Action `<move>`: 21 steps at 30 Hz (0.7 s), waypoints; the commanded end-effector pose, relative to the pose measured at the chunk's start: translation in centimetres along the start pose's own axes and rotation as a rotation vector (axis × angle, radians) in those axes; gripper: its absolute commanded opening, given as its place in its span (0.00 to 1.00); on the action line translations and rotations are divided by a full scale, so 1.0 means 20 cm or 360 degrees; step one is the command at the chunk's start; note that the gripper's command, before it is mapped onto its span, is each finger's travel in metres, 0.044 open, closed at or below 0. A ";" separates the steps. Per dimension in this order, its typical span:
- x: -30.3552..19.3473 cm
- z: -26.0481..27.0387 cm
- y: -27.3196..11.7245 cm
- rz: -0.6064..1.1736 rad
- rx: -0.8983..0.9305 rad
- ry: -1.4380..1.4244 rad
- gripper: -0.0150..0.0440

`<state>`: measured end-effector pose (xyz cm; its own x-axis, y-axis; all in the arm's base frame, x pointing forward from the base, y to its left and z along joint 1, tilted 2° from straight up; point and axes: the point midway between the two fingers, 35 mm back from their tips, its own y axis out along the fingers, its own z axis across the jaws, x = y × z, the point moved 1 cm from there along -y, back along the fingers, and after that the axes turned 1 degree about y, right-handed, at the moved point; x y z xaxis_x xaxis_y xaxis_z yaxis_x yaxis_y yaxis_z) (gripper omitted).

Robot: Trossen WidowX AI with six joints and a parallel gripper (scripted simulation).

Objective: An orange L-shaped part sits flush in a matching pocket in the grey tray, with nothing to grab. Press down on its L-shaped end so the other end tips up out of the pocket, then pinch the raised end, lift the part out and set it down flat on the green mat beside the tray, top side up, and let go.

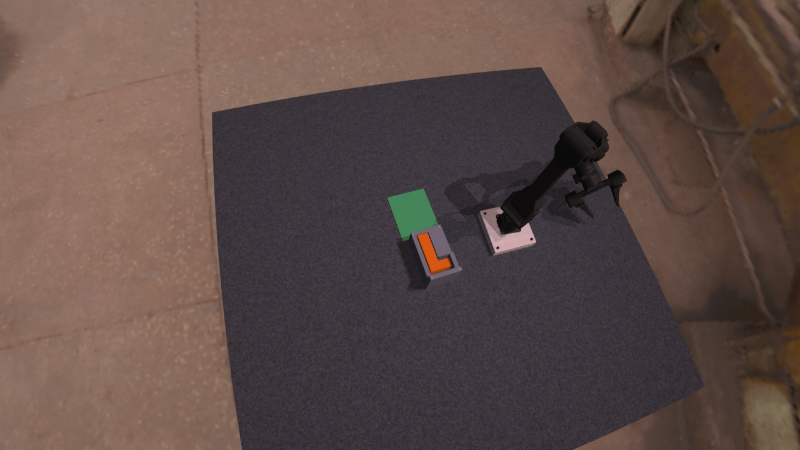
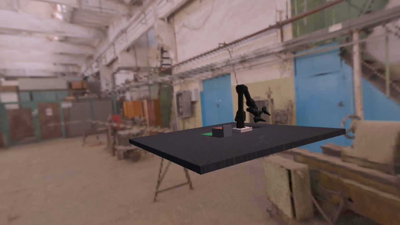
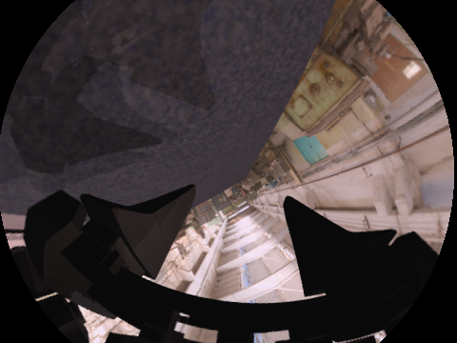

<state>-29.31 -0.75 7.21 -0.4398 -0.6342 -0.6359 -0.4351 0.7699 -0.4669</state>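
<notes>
The orange L-shaped part (image 1: 429,251) lies flat in the pocket of the grey tray (image 1: 440,240) (image 2: 227,131), its short leg at the end away from the green mat. In the exterior view only a thin strip of the part (image 2: 218,127) shows. The green mat (image 1: 410,211) (image 2: 207,134) lies against the tray's other end, with nothing on it. My gripper (image 1: 605,211) (image 2: 267,117) (image 3: 240,194) is open and empty, its fingers wide apart. It hangs in the air on the far side of the arm's base from the tray. The wrist view shows neither part, tray nor mat.
The arm's pale base plate (image 1: 514,240) (image 2: 242,129) stands on the dark table (image 1: 335,335) (image 2: 181,151), between the gripper and the tray. The gripper is near the table's edge in the top view. A taller grey wall stands at the tray's short-leg end.
</notes>
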 end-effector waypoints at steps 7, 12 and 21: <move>0.15 0.01 -0.20 -0.0252 -0.0075 0.0016 0.62; 0.31 0.07 -0.52 -0.0582 -0.0167 -0.0022 0.56; 0.45 0.28 -1.01 -0.1077 -0.0342 -0.0203 0.56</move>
<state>-22.23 -19.27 7.22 -0.0182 -0.9309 -0.3648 -0.7224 0.2644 -0.6389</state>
